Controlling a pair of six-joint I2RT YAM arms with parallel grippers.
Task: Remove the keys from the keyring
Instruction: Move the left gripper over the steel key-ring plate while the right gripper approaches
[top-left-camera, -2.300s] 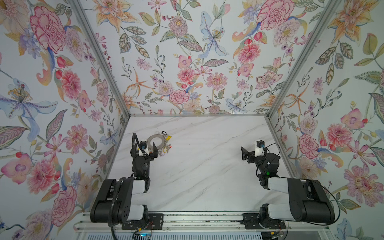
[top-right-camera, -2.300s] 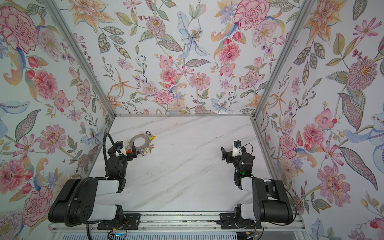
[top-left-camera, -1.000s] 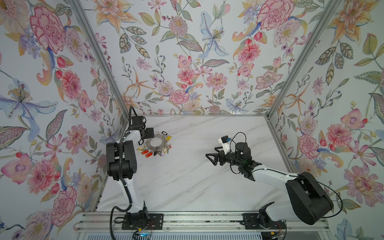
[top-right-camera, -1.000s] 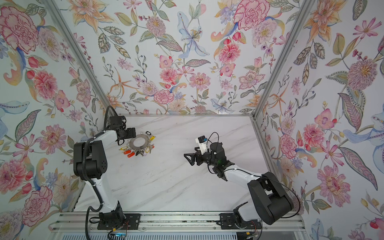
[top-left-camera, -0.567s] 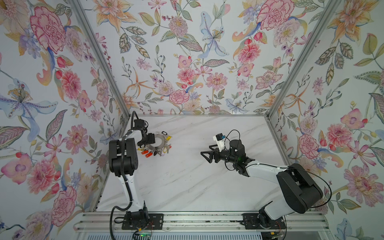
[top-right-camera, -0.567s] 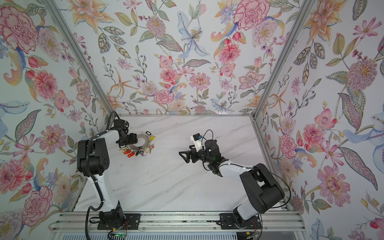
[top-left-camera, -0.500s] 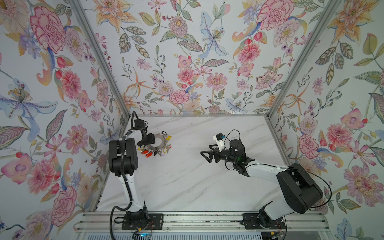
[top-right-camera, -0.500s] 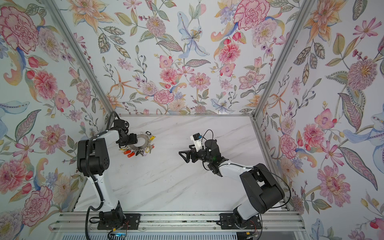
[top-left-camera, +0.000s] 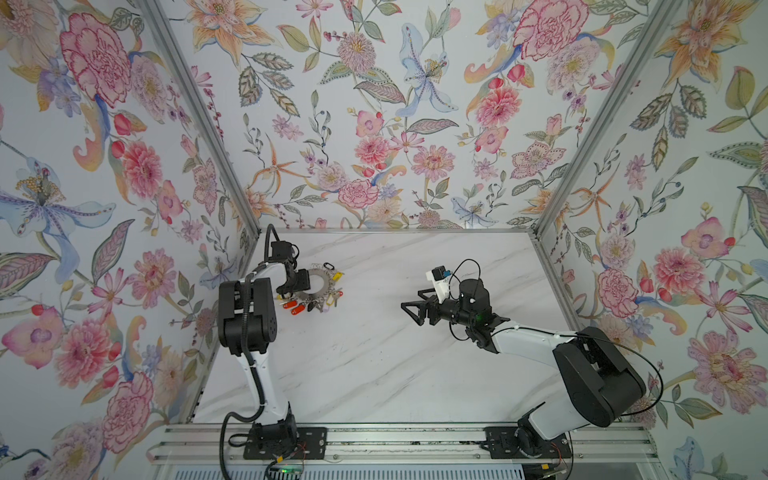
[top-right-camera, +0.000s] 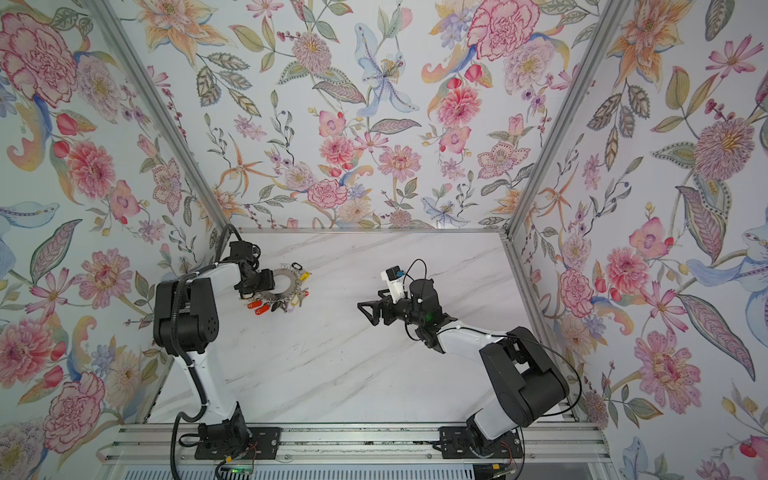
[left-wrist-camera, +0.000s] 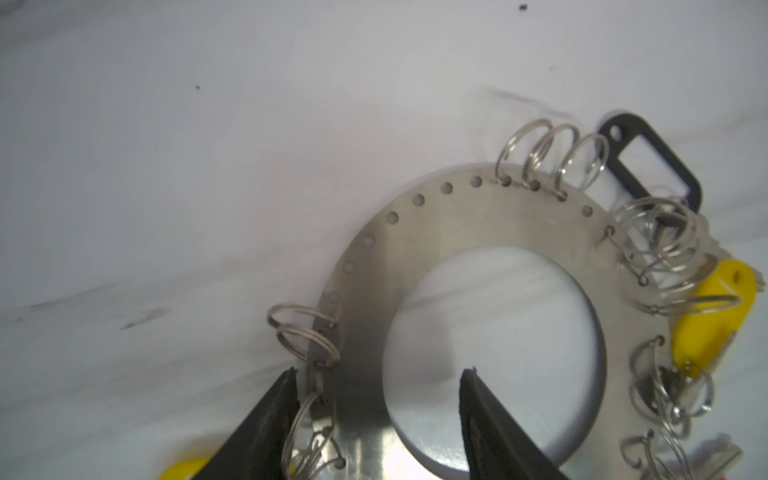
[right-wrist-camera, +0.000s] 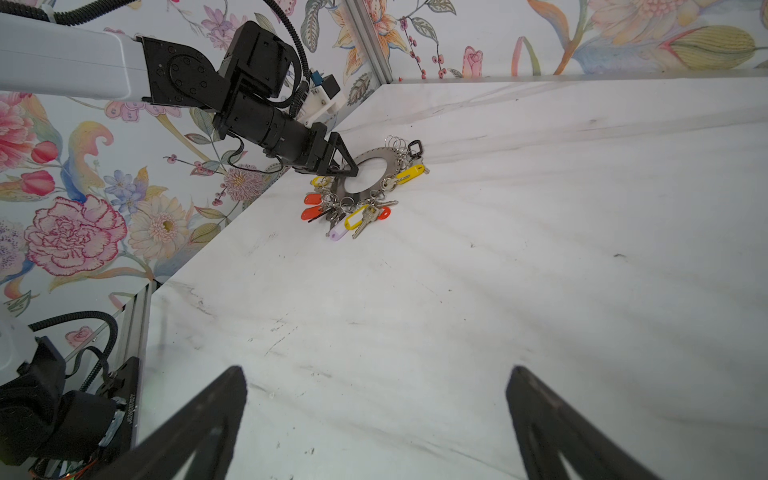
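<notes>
Keyring (left-wrist-camera: 453, 232): you face a stiff, flat steel disc, likely slick; take its band, not the wire loops (left-wrist-camera: 552, 153).
Place: on the marble table (top-left-camera: 374, 374), near the left wall at about 10 o'clock in both top views.
Keys (right-wrist-camera: 365, 216): light, loose, jingly; plastic tags, clustered at its near rim.
Left gripper (left-wrist-camera: 378, 415): half-open, jaws straddling the band, no grip visible yet.
Right gripper (right-wrist-camera: 374, 419): spread wide, empty, well apart.

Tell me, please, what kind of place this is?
Probably a robot test booth, not a home: floral wallpaper panels in aluminium framing enclose a marble-look table, and two arms stand on a rail at its front.
</notes>
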